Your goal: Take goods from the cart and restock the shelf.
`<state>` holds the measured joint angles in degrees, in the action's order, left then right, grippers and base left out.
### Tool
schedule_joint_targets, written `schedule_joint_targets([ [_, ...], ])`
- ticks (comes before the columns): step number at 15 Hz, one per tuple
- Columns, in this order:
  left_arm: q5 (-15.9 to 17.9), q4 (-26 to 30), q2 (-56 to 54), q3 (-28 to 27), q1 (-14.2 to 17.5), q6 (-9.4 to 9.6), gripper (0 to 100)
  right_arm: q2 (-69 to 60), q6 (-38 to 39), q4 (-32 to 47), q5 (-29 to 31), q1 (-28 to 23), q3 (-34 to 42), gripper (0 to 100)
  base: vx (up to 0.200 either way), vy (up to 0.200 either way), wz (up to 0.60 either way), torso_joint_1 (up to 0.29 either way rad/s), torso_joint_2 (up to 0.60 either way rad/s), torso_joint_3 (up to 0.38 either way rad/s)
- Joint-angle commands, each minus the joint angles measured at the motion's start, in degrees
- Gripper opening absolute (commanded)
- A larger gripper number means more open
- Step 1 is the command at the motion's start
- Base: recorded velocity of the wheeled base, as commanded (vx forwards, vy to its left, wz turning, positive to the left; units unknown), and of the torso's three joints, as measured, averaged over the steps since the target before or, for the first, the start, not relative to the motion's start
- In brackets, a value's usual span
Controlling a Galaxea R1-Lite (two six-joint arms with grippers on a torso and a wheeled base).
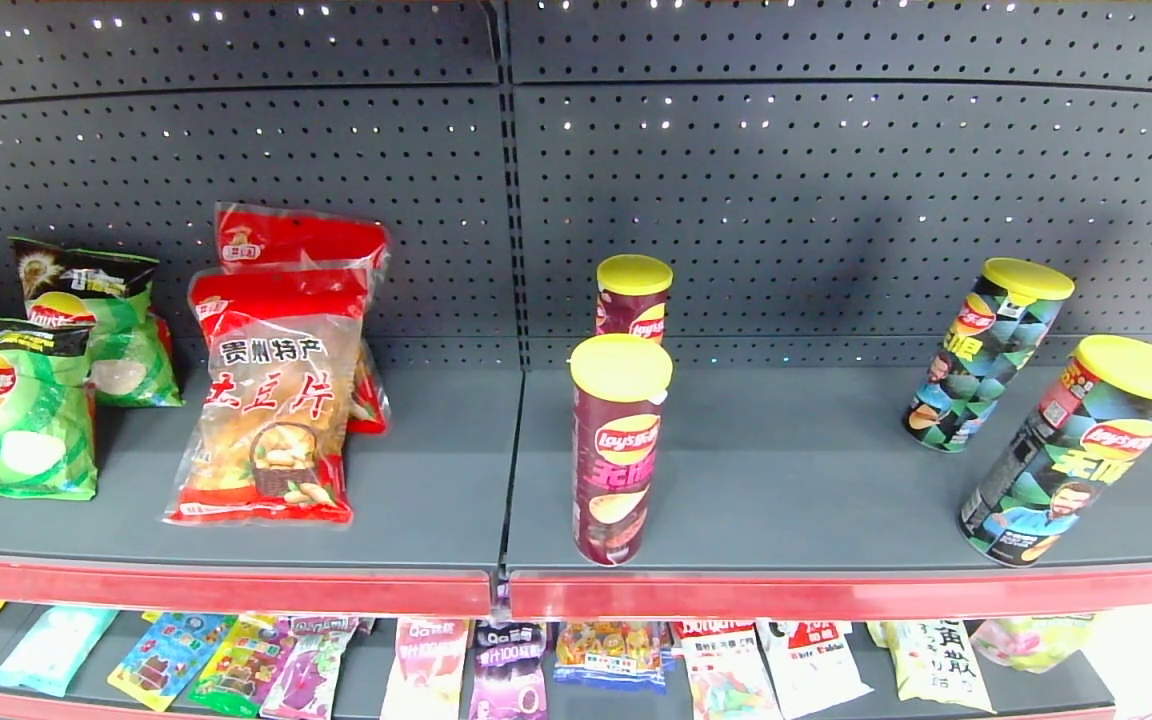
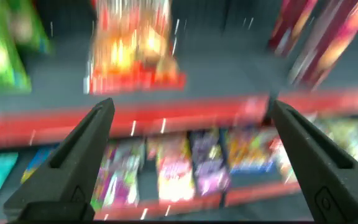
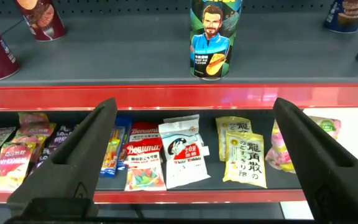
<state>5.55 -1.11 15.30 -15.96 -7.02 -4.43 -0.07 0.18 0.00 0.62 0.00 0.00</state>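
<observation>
Left gripper (image 2: 191, 104) and right gripper (image 3: 194, 102) both spread wide, empty. Shelf (image 1: 416, 470) ahead; purple can (image 1: 619, 450) stands at its near edge, centre. Risk: an incoming arm clips it and knocks it off.

Bright, even light — soft, faint shadows
</observation>
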Motion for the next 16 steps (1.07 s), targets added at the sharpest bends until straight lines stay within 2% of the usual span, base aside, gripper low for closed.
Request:
schedule_joint_targets([
  [1, 4.38, 1.02, 27.94, -22.8, -1.77, -3.84, 100, 0.07, -0.01, 0.0, -0.01, 0.0, 0.0, 100, 0.0, 0.0, 0.0, 0.0, 0.0, 0.0],
  [2, 6.67, 0.14, 35.06, -22.8, -1.77, -3.84, 100, 0.07, -0.01, 0.0, -0.01, 0.09, 0.0, 100, 0.0, 0.0, 0.0, 0.0, 0.0, 0.0],
  [5, 9.04, -2.93, 44.55, -22.54, -4.05, -3.31, 100, 0.07, -0.01, 0.0, -0.01, 0.0, 0.0, 100, 0.0, 0.0, 0.0, 0.0, 0.0, 0.0],
  [7, 8.16, -2.85, 52.9, -22.19, -8.27, 0.21, 100, 0.07, -0.01, 0.0, -0.01, 0.09, 0.0, 100, 0.0, 0.0, 0.0, 0.0, 0.0, 0.0],
  [8, 7.02, -2.85, 55.54, -22.36, -9.24, 0.38, 100, 0.07, -0.01, 0.0, -0.01, 0.09, 0.0, 100, 0.0, 0.0, 0.0, 0.0, 0.0, 0.0],
  [10, 3.77, -2.93, 61.52, -22.8, -13.63, 0.03, 100, 0.07, -0.01, 0.0, -0.01, 0.0, 0.0, 100, 0.0, 0.0, 0.0, 0.0, 0.0, 0.0],
  [13, 3.42, -4.25, 70.57, -25.88, -14.16, -0.15, 100, 0.07, -0.01, 0.0, -0.01, 0.0, 0.0, 100, 0.0, 0.0, 0.0, 0.0, 0.0, 0.0],
  [16, 3.33, -4.96, 76.72, -29.31, -16.18, -0.15, 100, 0.07, -0.01, 0.0, -0.01, 0.0, 0.0, 100, 0.0, 0.0, 0.0, 0.0, 0.0, 0.0],
])
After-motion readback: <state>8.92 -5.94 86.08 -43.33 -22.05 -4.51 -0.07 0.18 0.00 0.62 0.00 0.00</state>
